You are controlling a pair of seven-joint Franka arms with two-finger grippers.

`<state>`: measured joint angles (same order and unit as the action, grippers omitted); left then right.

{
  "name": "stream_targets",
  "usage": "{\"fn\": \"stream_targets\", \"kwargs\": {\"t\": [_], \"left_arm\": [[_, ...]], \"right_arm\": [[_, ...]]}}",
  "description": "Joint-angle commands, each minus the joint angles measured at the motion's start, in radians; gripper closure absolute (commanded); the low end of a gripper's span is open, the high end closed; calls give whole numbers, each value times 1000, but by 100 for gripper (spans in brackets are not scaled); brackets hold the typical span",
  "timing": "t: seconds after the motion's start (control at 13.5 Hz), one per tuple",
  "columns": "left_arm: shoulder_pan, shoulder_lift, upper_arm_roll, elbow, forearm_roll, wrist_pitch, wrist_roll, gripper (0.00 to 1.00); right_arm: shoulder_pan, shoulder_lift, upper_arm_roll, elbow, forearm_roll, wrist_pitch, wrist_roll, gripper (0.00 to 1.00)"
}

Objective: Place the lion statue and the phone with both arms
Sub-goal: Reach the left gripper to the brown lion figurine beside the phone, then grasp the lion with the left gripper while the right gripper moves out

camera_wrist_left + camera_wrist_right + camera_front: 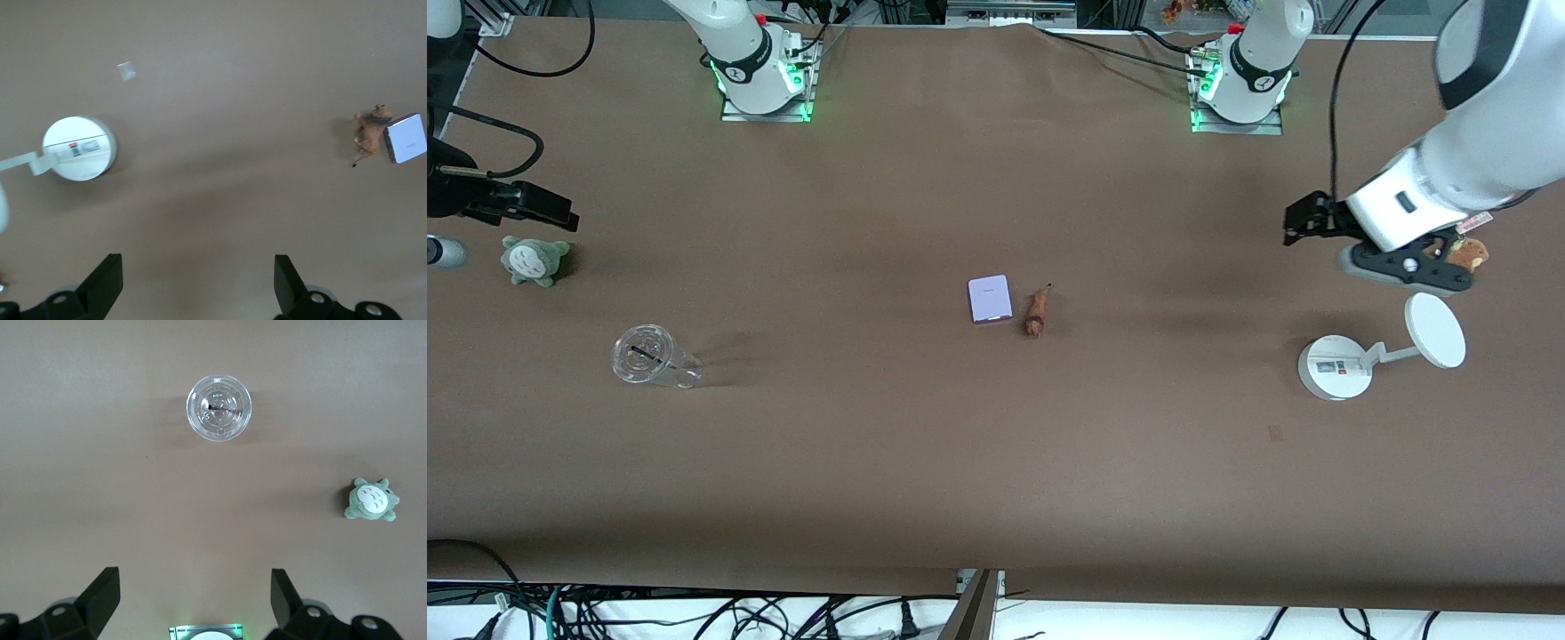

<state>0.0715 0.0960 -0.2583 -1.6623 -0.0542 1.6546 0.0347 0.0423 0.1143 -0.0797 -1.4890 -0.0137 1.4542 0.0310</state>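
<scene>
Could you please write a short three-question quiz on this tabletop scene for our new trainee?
1. True or false: the phone and the lion statue lie side by side near the middle of the table.
2. Which is nearer the front camera, the clear cup or the grey-green plush?
3. Multiple choice: the left gripper is A) shut on the phone, B) open and empty, C) shut on the lion statue.

Key:
1. True.
2. The clear cup.
3. B; the right gripper is open and empty too.
</scene>
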Motion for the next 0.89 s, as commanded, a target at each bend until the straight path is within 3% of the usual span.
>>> {"fn": "stream_targets", "kwargs": {"t": [0.0, 0.15, 0.37, 0.81], "left_arm": [[-7, 75, -76, 21, -10, 74, -137, 0], [-59, 149, -120, 21, -1, 172, -261, 0], [-172, 281, -119, 21, 2, 362, -407, 0], [-383, 519, -111, 33, 275, 654, -788, 0]], "right_arm": [[-7, 11, 0, 29, 5, -9, -9, 0], [-6, 16, 1, 27, 6, -6, -6, 0], [-1, 18, 3, 24, 9, 35, -5, 0], [33, 87, 9, 21, 9, 80, 0, 0]]}}
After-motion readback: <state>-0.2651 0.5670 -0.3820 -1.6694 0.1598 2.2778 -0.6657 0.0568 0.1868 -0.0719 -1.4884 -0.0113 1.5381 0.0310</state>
